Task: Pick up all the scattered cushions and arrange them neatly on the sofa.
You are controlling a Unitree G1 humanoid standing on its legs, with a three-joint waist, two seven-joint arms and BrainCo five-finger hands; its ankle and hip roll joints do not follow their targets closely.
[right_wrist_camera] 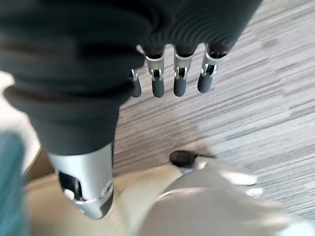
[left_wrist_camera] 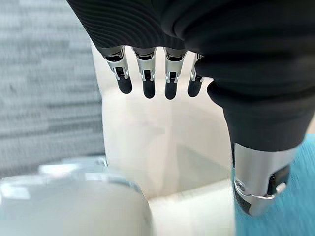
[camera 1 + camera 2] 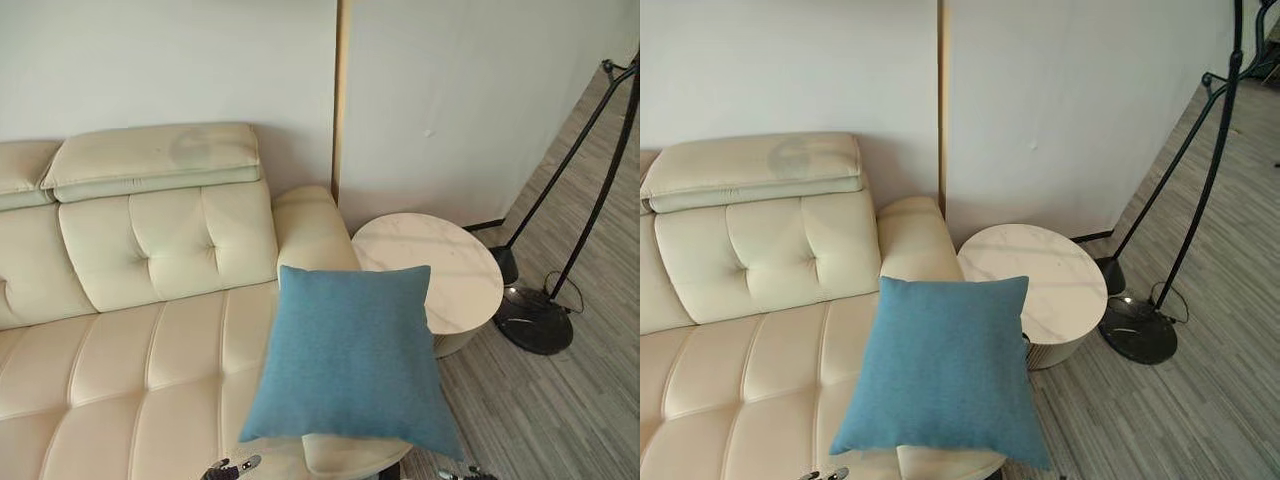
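While the cushion (image 3: pixel 350 355) leans at the sofa (image 3: pixel 150 350) edge, both hands, left (image 2: pixel 162 73) and right (image 1: pixel 167 73), fingers apart, should clasp its sides evenly before moving it back.

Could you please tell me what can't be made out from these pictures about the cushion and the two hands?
- Blue cushion: whether its lower edge rests on the cream sofa or is held up; the eye views' downward angle hides this.
- Left hand: any contact with the cushion; its thumb and dark cover hide this in the left wrist view.
- Right hand: the cushion is a blurred strip at the right wrist view's edge.
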